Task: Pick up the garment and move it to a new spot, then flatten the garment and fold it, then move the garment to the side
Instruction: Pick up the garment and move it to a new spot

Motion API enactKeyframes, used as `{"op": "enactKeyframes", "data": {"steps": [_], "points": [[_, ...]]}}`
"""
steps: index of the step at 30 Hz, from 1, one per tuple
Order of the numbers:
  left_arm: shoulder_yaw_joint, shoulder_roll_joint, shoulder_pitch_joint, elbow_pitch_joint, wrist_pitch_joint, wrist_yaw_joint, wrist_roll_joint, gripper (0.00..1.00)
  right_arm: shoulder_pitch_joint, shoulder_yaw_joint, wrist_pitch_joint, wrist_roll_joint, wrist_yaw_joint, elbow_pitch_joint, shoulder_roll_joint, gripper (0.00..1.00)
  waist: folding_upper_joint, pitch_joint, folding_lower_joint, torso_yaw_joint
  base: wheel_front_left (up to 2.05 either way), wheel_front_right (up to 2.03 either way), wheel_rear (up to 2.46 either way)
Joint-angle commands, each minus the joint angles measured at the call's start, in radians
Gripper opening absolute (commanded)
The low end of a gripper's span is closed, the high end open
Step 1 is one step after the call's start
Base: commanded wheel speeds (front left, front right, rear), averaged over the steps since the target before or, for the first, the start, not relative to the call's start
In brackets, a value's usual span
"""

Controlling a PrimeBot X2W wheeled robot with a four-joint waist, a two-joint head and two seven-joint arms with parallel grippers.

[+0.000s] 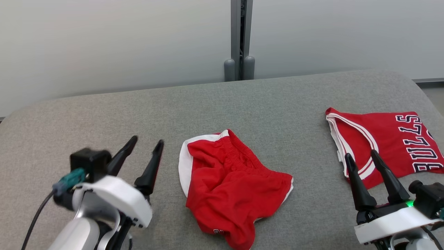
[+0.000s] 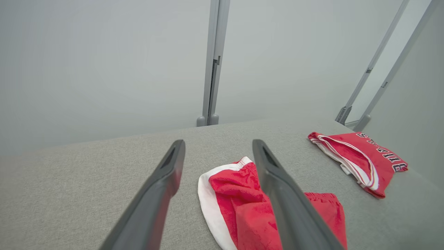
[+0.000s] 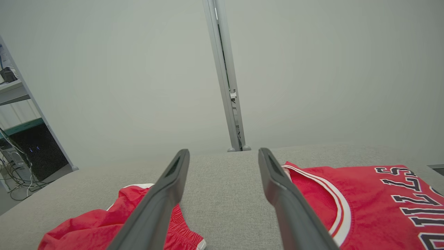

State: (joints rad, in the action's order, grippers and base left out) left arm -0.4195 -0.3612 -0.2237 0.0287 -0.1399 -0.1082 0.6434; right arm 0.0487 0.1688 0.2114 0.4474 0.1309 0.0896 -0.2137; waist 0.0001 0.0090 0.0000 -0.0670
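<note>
The garment, a pair of red shorts (image 1: 229,180) with white trim, lies crumpled on the grey fabric surface (image 1: 242,104) near the front middle. My left gripper (image 1: 146,140) hovers just left of it, open and holding nothing. In the left wrist view the left gripper (image 2: 218,142) shows spread fingers, and the shorts (image 2: 242,201) lie partly behind the right finger. My right gripper (image 1: 360,154) is open at the lower right, empty. The right wrist view has the right gripper (image 3: 223,151) above bare surface, with the shorts (image 3: 104,229) at the lower left.
A folded red jersey (image 1: 388,139) with dark lettering lies at the right, under my right gripper's fingertips; it shows as the jersey (image 2: 360,159) and the jersey (image 3: 364,198) too. A grey post (image 1: 241,38) stands behind the far edge against pale panels.
</note>
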Motion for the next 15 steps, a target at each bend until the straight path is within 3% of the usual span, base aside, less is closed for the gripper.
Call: {"op": "enactKeyframes", "data": {"steps": [1,9,15], "points": [[0.010,-0.006,0.027,0.001,0.025,-0.015,-0.018,1.00,-0.010,-0.006,-0.002,-0.006,0.000,-0.005,0.003,1.00,-0.0001,-0.002,0.0000,0.003,0.00,0.00,0.00],[0.075,0.018,0.171,-0.005,0.262,-0.121,-0.085,1.00,-0.044,-0.059,0.016,-0.043,0.000,-0.035,0.034,1.00,-0.0001,-0.011,0.0000,0.020,0.00,0.00,0.00],[0.106,0.071,0.253,-0.017,0.381,-0.159,-0.106,1.00,-0.073,-0.087,0.015,-0.056,0.000,-0.051,0.052,1.00,-0.0001,-0.015,0.0000,0.030,0.00,0.00,0.00]]}}
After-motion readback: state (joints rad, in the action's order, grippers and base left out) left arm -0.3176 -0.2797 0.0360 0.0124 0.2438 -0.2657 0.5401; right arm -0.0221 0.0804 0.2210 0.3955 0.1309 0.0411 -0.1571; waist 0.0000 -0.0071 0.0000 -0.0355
